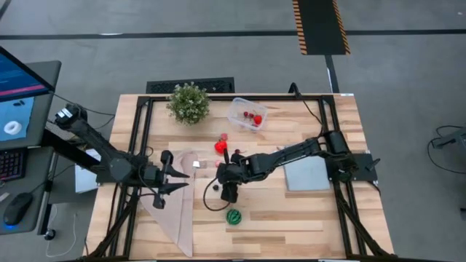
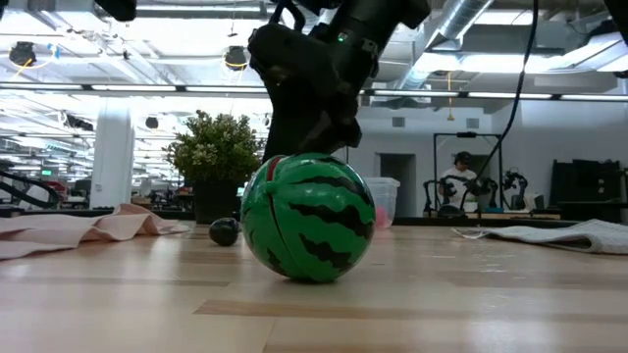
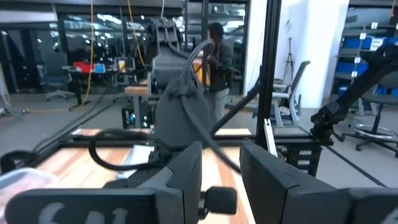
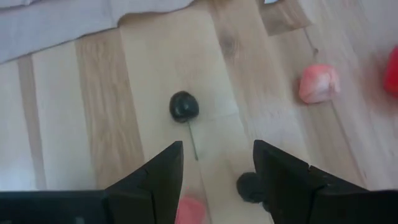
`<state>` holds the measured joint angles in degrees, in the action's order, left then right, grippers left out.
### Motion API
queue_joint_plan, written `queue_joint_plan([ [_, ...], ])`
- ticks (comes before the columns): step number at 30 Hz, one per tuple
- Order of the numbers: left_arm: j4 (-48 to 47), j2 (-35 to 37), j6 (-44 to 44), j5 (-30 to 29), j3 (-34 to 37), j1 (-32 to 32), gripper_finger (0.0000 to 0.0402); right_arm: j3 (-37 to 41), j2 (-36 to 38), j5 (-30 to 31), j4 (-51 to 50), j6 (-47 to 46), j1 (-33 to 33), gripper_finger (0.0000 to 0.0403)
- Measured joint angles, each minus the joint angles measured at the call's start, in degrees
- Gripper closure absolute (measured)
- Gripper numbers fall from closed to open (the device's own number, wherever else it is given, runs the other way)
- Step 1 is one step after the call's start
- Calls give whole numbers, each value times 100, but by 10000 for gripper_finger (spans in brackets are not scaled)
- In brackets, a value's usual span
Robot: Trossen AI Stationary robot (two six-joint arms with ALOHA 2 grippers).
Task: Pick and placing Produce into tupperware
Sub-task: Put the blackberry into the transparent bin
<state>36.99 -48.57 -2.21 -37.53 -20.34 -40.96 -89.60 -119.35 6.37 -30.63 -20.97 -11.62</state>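
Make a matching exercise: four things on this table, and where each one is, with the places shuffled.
Things:
1. watermelon ball
2. clear tub
3. potted plant
4. right gripper

Places:
A. far edge, left of the tub
B. mid-table, open above small dark and pink pieces
C. near edge, alone on bare wood
D. far side, red pieces inside

Pairs: 1-C, 2-D, 3-A, 4-B
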Motion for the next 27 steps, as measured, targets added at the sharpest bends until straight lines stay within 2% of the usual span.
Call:
queue_joint_plan([
  [10,-403,533,-276,-292,0,-286,304,0,-1,-35,141,4,52,187],
  [23,-685,913,-331,-229,-2,-296,304,0,-7,-30,447,-160,87,187],
  [27,-684,911,-326,-177,-2,-296,304,20,-311,-31,500,-163,94,187],
])
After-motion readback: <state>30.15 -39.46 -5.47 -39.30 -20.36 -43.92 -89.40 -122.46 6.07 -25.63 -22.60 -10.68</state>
